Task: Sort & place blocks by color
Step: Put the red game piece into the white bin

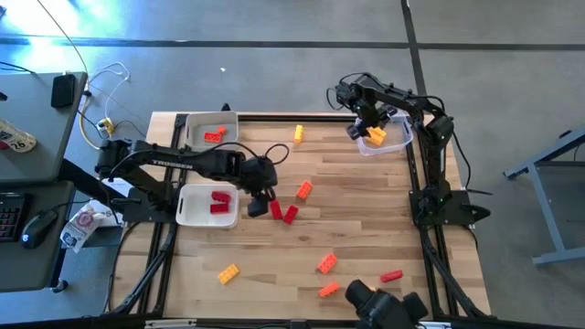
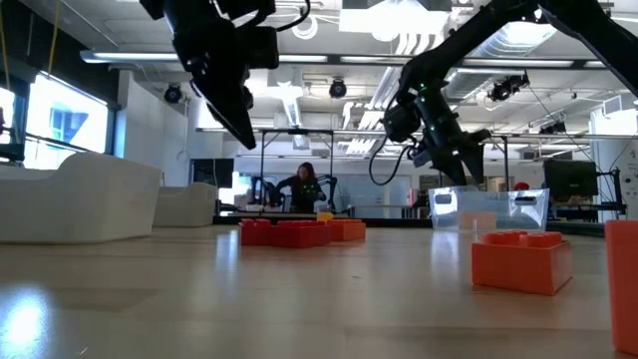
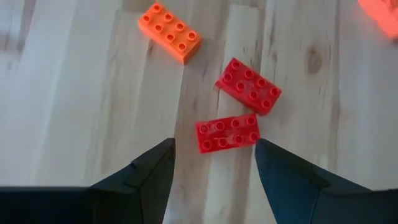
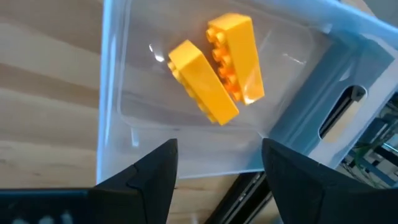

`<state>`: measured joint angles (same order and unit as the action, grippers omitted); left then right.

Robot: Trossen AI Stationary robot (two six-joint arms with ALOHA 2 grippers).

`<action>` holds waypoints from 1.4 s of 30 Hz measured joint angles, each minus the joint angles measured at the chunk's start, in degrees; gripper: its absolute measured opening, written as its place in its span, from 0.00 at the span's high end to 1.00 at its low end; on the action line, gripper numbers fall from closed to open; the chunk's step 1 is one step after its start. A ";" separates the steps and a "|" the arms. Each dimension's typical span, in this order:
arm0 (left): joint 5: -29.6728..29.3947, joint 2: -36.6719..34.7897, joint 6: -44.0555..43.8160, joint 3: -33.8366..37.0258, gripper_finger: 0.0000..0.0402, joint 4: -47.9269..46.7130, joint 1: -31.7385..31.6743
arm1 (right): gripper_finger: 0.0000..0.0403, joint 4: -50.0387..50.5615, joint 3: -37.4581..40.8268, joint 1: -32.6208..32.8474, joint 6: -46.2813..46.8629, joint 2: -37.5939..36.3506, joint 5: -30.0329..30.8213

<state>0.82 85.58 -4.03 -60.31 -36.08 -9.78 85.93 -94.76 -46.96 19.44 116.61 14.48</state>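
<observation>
Right tool [image 4: 216,163] hung open and empty over the tub [image 4: 115,93] with two yellow blocks [image 4: 202,81]; left tool [image 3: 214,165] gaped empty above red blocks [image 3: 227,132].

Bare wood lies open around the two red blocks [image 3: 239,112], with only an orange block [image 3: 169,32] near them.

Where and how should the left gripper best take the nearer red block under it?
Likely from straight above, across the short width of the red block: it lies flat, studs up, its long sides free. The open left gripper is still well above it. The second red block is close.
</observation>
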 joint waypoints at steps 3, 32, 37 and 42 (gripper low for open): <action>0.00 -0.07 7.49 0.00 0.48 -0.19 0.00 | 0.46 1.91 0.00 0.35 -0.02 -0.01 1.35; 0.00 6.98 51.47 0.04 0.48 6.23 1.77 | 0.45 -1.25 0.00 16.09 6.25 -15.25 4.83; 0.00 9.65 52.70 0.02 0.48 6.35 2.93 | 0.45 -2.88 0.00 19.89 6.23 -15.59 4.64; -0.02 12.25 54.31 0.02 0.48 6.46 3.55 | 0.45 -3.75 0.00 22.70 6.23 -15.59 4.63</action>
<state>0.80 97.83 50.27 -60.29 -29.61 -6.24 82.18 -94.76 -24.26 25.67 101.01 19.11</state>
